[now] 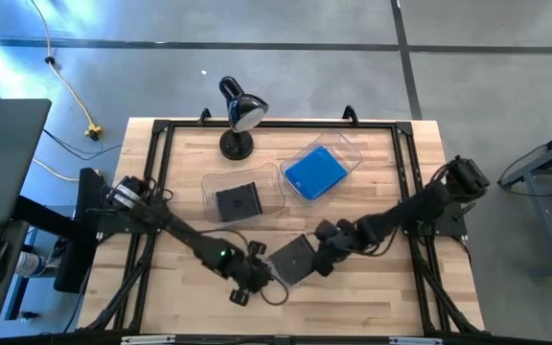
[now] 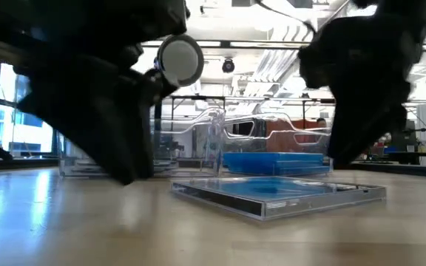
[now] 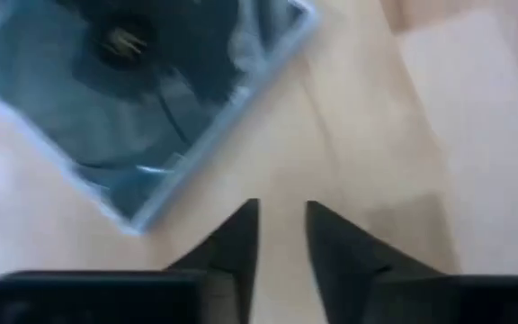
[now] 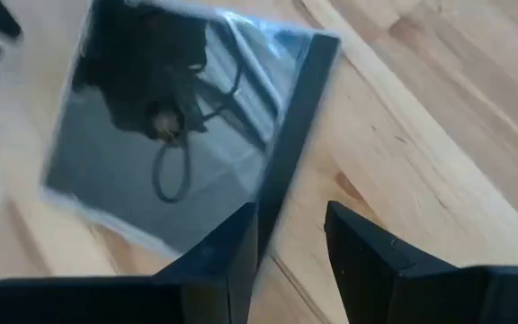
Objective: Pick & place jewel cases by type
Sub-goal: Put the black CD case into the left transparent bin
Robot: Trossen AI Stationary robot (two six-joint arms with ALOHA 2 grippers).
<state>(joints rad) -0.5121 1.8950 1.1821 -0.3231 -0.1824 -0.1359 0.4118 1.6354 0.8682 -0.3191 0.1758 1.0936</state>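
High view: your dark case (image 1: 292, 260) lies flat on the bare wood at the near middle of the table (image 1: 372, 287), between both grippers, not yet in a bin. Behind it one clear bin (image 1: 274, 187) holds another dark case (image 1: 237, 202), and a second clear bin (image 1: 348, 149) to its right holds the blue cases (image 1: 314, 172). A desk lamp (image 1: 239, 115) stands at the far edge.

Left gripper (image 1: 257, 272) sits just beside the loose case's left edge; in its wrist view the fingers (image 3: 236, 247) stand a narrow gap apart with only wood between them, pinching nothing. Right gripper (image 1: 322, 251) sits at the case's right edge; its fingers (image 4: 227, 252) are parted, tips near the black spine, holding nothing that you can see.

Low view: the case lies flat, no edge lifted.

Risks, as judged:
- flat thin case gives fingers no edge to bite; closing may only skate it across the wood
- both grippers crowd one case, so they may knock each other
- left fingers look off the case; closing there would grab air
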